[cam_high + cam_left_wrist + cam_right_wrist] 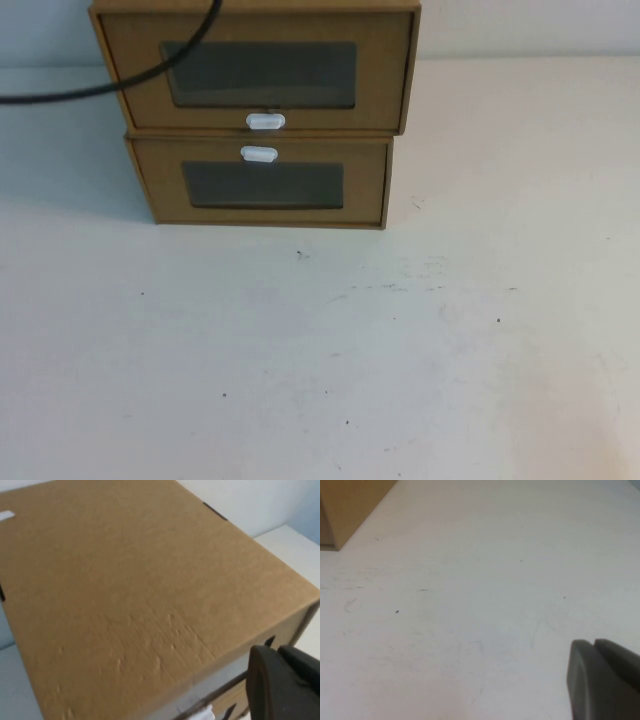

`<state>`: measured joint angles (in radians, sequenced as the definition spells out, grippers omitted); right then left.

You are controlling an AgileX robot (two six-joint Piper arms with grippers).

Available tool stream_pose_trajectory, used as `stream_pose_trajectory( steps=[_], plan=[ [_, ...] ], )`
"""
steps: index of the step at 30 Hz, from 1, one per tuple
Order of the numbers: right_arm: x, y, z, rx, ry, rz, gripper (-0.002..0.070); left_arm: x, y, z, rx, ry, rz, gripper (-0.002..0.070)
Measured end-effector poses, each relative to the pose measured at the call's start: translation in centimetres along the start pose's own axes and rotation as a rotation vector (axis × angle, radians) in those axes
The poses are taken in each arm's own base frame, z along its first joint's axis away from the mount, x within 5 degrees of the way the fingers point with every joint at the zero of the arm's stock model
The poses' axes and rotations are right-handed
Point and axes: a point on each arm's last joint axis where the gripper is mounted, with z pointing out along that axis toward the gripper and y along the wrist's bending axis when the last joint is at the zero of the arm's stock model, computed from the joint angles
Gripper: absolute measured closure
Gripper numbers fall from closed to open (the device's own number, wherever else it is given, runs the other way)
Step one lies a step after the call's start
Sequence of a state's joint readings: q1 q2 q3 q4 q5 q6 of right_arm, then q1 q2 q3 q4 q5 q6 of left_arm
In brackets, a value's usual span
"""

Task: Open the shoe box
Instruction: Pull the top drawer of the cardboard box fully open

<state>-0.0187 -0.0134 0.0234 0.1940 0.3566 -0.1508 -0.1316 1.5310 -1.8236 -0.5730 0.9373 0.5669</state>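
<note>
Right gripper (596, 649), pinched closed and empty, hangs over the bare table (320, 350), well apart from the boxes. Left gripper (278, 654), closed on nothing, hovers above the upper shoe box (258, 75), which is stacked on the lower shoe box (262, 185); both are closed. A black cable (40, 99) crosses the upper box's front.

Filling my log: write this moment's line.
upper box, lower box: closed | left gripper: over upper box | right gripper: over table, jaws shut

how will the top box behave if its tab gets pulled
Top box looks light cardboard, only stacked on the lower box, so it may slide. Its small tab likely gives little grip. Left gripper is above it; right gripper over table.
</note>
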Motion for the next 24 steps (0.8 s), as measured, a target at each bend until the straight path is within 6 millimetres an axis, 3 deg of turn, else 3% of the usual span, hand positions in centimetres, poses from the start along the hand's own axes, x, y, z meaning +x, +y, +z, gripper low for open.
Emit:
stream_pose_trajectory(
  steps=[3,8,15,24],
  plan=[
    [0.0,0.0,0.0,0.000,0.000,0.000,0.0690,-1.6,1.2,2.5,0.043,0.025,0.002,0.0680],
    [0.0,0.0,0.0,0.000,0.000,0.000,0.0690,-2.4,3.2,6.7,0.087,0.068,-0.033,0.0680],
    [0.0,0.0,0.0,0.000,0.000,0.000,0.0690,-0.6,4.7,11.4,0.156,0.160,-0.089,0.0680],
    [0.0,0.0,0.0,0.000,0.000,0.000,0.0690,1.4,5.5,14.5,0.198,0.213,-0.138,0.0680]
  ],
)
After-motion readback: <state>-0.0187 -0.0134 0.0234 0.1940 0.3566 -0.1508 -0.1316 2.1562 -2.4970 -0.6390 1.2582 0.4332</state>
